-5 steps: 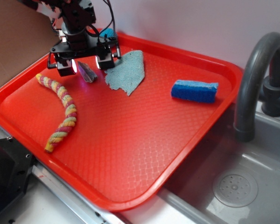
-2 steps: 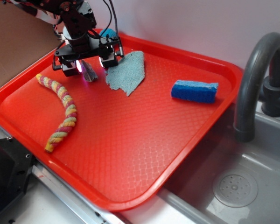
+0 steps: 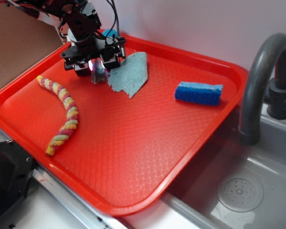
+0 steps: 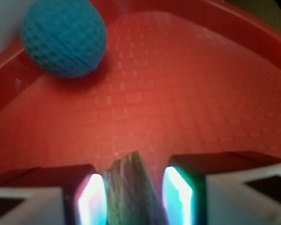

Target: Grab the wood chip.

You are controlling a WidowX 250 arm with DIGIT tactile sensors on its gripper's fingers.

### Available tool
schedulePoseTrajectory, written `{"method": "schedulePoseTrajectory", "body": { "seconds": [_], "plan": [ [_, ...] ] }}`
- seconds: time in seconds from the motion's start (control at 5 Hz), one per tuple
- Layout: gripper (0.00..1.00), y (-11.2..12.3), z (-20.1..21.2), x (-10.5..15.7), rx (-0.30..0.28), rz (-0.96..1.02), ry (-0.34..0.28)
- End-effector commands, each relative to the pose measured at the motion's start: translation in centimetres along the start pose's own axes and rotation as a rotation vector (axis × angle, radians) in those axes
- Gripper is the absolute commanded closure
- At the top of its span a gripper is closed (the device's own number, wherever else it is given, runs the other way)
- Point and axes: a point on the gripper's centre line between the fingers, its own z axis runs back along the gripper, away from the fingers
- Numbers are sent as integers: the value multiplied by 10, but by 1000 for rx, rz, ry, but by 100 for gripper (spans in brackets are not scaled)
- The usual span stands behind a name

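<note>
A red tray (image 3: 133,157) carries everything. Near its far left corner the end effector (image 3: 98,71) stands over the wood chip (image 4: 129,192), fingers (image 4: 91,199) apart and flanking it, long axis running between them. The blue cloth (image 3: 131,71) lies just beside; rope (image 3: 62,112), sponge (image 3: 199,92) and ball (image 4: 64,37) stay clear.

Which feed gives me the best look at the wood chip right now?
The wrist view. The wood chip fills the gap between the pincer fingers, grain visible, though slightly blurred. The exterior view shows only its small lower end below the pincer, beside the blue cloth.
</note>
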Motion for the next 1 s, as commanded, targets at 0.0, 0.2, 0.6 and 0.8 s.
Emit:
{"method": "schedulePoseTrajectory", "body": {
  "seconds": [0.0, 0.2, 0.6, 0.8],
  "plan": [
    [100, 9, 6, 2, -2, 0, -4],
    [100, 12, 48, 33, -5, 43, 15],
    [100, 3, 157, 30, -250, -316, -57],
    [100, 1, 220, 1, -407, -524, -72]
  ]
}}
